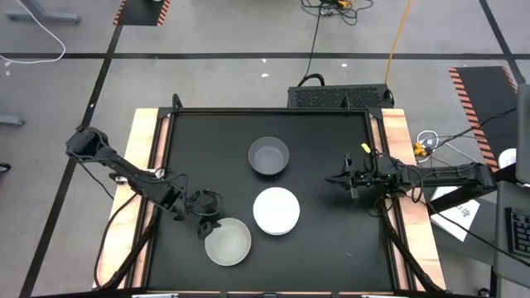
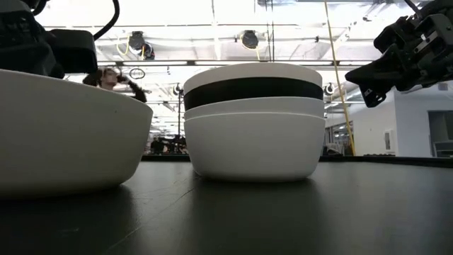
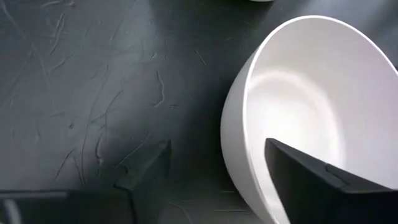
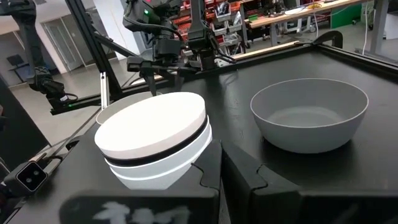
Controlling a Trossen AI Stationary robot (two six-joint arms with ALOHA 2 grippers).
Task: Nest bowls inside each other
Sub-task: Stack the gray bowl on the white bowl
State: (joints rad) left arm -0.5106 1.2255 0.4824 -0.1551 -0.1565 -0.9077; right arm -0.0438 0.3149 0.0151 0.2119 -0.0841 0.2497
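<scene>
The left gripper (image 1: 209,222) straddles the rim of the white bowl (image 1: 228,242) at the table's (image 1: 331,248) near-left part: in the left wrist view 1 finger (image 3: 323,186) sits inside the bowl and the other outside its wall, spread with the wall between them and not yet pinching. Just beyond this bowl, on the side away from the left arm, stands the nested stack (image 1: 276,210), white bowls with a black band showing between them. The grey bowl (image 1: 269,156) sits farther off, towards the table's far edge. The right gripper (image 1: 346,180) hovers on the stack's other side, fingers closed and empty, about as near the stack as the grey bowl. The left arm is plainly nearer the white bowl. No readable writing or brand shows anywhere.
</scene>
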